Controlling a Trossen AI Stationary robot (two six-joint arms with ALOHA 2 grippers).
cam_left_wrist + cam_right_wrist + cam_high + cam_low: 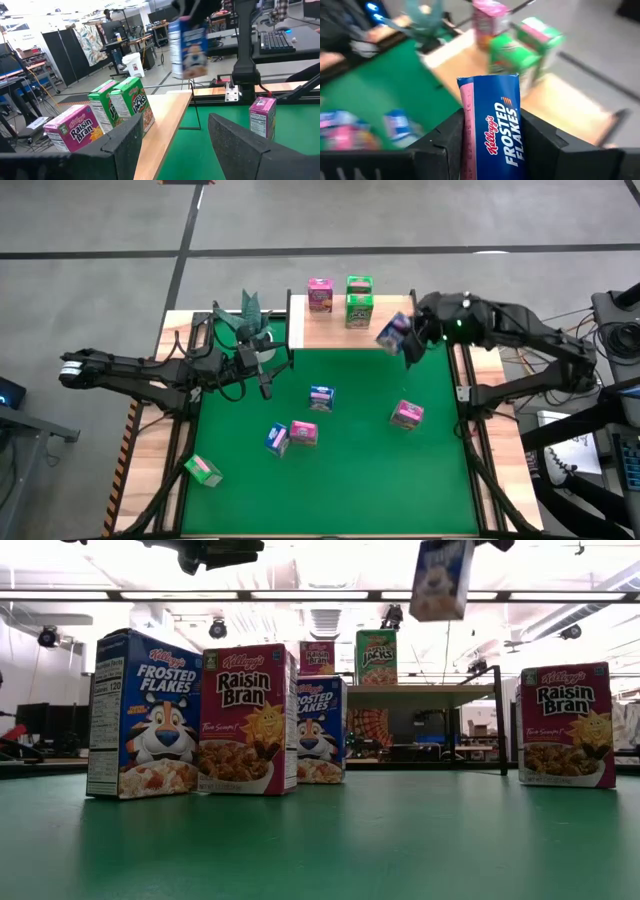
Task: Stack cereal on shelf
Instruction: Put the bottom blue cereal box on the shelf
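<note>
a: where was your right gripper (404,337) at that moment?

b: you had it up off the table by the shelf's (330,330) right end, its fingers pinching a blue frosted flakes box (394,332). in your right wrist view the box (492,130) stood upright between the two dark fingers (445,137).

a: and what already stood on the shelf?

b: you had a pink raisin bran box (320,294) toward the left, and two green boxes (359,300) just beside it to the right, one behind the other.

a: what about the left gripper (262,376)?

b: it hung over the far left part of the green mat (350,480), fingers spread and holding nothing, pointed toward the shelf.

a: what lay on the mat?

b: you had a blue box (321,397) near the middle, a blue (277,439) and a pink one (303,433) touching nearer you, another pink box (406,414) to the right, and a green box (203,470) lying at the near left edge.
</note>
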